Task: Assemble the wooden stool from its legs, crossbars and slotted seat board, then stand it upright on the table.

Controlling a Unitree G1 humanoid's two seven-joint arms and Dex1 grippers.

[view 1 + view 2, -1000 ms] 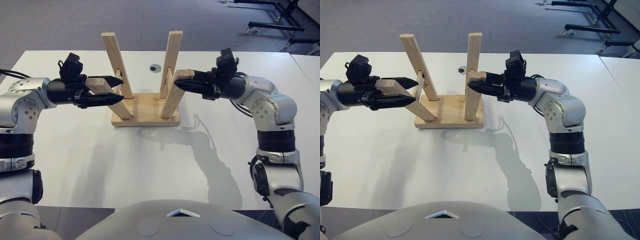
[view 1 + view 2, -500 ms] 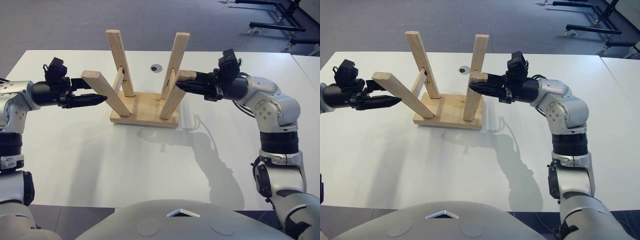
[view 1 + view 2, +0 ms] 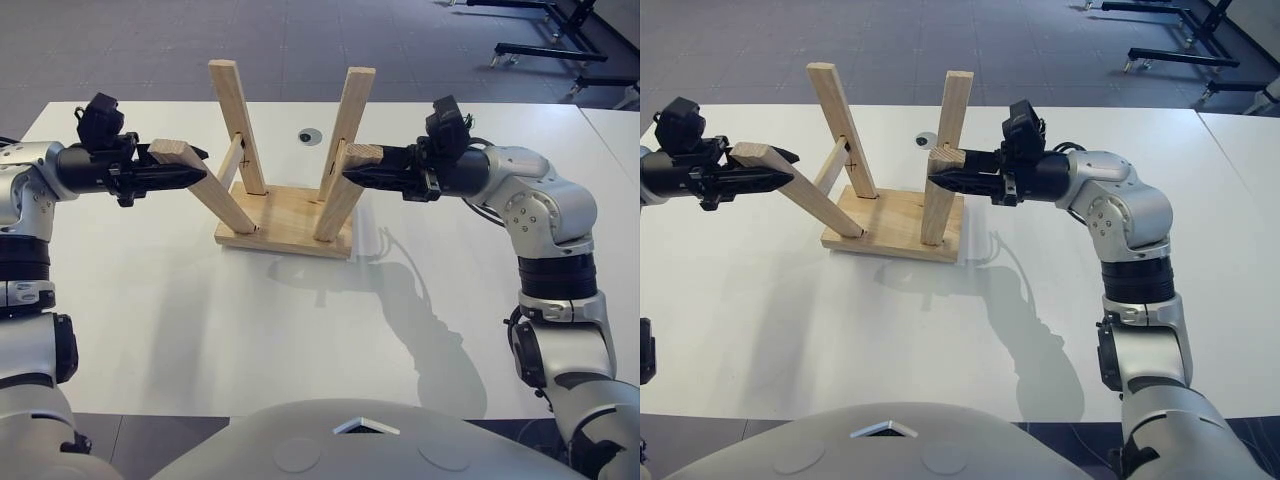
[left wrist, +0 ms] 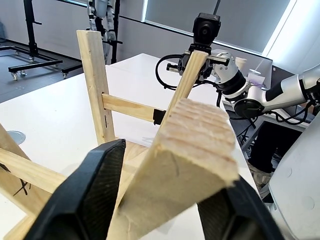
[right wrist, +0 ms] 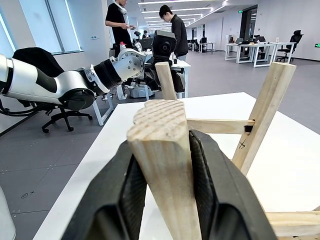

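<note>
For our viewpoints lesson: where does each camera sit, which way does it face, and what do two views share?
Left and right eye views: on the head, looking forward and down at the upturned stool on the table; both arms show.
Left wrist view: behind the left pincer, looking across the stool toward the right arm.
Right wrist view: behind the right pincer, facing the left arm.
Shared: each wrist view shows the leg its pincer clamps, and the other arm.

Open-plan office lab: desks (image 5: 260, 50), swivel chair (image 5: 37, 56), tall windows (image 5: 27, 25).
</note>
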